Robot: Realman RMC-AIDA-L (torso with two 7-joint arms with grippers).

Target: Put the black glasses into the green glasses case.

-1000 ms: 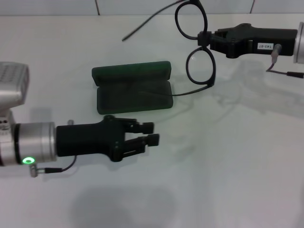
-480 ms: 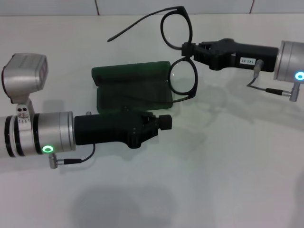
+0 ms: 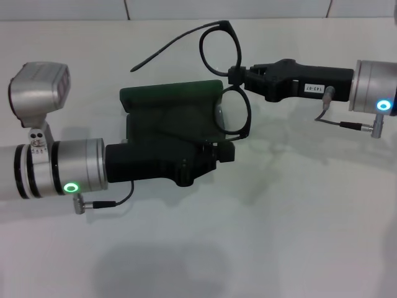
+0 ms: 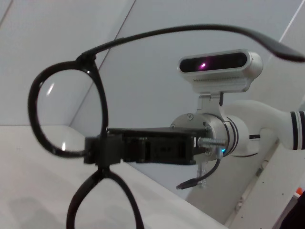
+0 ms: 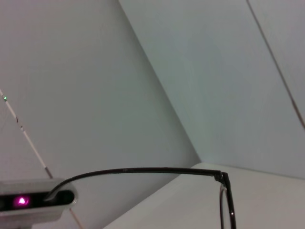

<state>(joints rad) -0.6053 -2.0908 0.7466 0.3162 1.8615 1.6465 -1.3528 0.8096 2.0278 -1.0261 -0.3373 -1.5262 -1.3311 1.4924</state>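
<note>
step: carrying to case | right claw (image 3: 239,76) pinching black glasses (image 3: 226,84) at bridge, hanging above open green glasses case (image 3: 170,115) | left claw (image 3: 223,154) narrow, beside case | next: folding temples with left claw

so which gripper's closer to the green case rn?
Left. The left gripper overlaps the front edge of the open green glasses case in the head view. The right gripper is by the case's far right corner, shut on the bridge of the black glasses.
</note>
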